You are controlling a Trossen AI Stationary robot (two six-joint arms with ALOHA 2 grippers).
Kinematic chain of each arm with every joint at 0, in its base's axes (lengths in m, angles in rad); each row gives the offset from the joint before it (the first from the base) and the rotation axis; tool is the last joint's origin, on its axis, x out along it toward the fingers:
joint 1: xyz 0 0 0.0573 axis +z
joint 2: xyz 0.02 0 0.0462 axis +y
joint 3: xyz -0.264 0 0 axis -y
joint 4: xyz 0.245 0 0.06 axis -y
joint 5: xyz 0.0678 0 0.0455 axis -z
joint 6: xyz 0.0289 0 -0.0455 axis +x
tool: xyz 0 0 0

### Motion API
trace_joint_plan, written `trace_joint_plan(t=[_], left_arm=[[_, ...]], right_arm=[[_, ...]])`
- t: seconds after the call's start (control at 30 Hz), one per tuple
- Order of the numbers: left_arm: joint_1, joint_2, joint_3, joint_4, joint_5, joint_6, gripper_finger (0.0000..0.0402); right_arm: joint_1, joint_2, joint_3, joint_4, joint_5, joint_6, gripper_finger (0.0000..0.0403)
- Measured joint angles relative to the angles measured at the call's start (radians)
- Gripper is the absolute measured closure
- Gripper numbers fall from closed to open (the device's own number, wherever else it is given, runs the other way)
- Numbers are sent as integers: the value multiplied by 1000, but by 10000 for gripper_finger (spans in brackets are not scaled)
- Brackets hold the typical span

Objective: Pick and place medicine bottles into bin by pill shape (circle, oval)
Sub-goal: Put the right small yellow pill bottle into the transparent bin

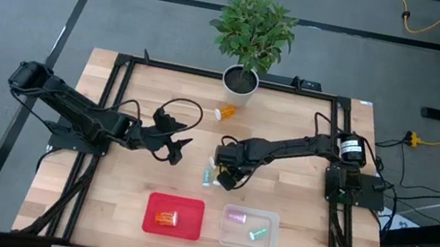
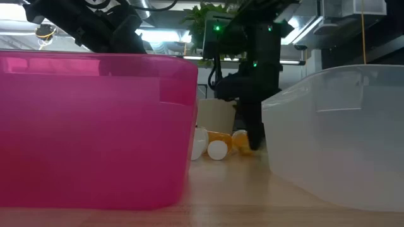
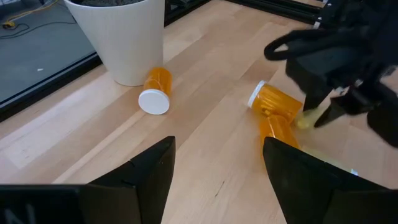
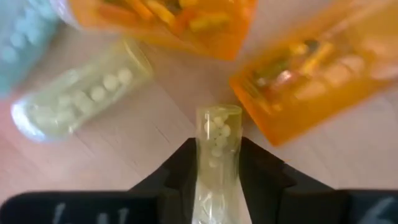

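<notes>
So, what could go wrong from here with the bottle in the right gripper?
The right gripper pinches a thin yellow-green bottle amid the pile. Lifting may knock the orange bottles beside it and roll them. The grip is narrow, so the bottle could slip. Its round pills belong in one bin only; the clear bin and red bin sit close together.

Even overhead light; right-wrist close-up blurred, low view perhaps backlit.
</notes>
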Motion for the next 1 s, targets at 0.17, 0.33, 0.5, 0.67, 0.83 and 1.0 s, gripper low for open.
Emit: trace_joint_plan(t=[0.17,0.33,0.5,0.67,0.83,1.0], left_arm=[[0,0,0,0,0,0,165],[0,0,0,0,0,0,165],[0,0,0,0,0,0,165],[0,0,0,0,0,0,165],[0,0,0,0,0,0,165],[0,0,0,0,0,0,165]], right_arm=[[15,-3,110,-214,43,-33,305],[83,-4,209,-394,50,-83,296],[200,-4,304,-581,30,-63,295],[333,-4,370,-602,15,-24,295],[447,-4,383,-564,14,-9,295],[506,-4,383,-557,27,26,295]])
